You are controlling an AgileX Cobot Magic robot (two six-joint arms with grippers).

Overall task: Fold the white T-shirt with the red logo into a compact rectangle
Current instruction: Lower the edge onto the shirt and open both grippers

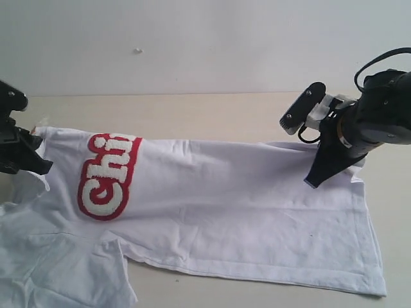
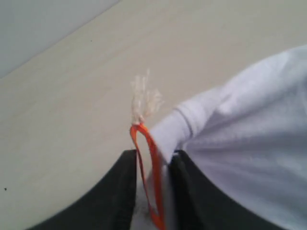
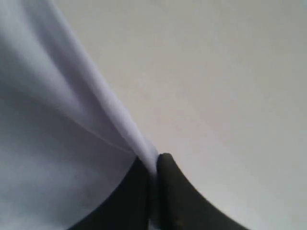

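Right black claw [image 3: 152, 163] pinches the hem of the white cotton T-shirt [image 1: 244, 192]; left black claw [image 2: 152, 155] straddles its collar, whether gripping I cannot tell.

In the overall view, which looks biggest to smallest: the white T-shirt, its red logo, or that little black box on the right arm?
1. white T-shirt, by far the largest.
2. red logo.
3. black box, though how near it is to the camera is unclear.
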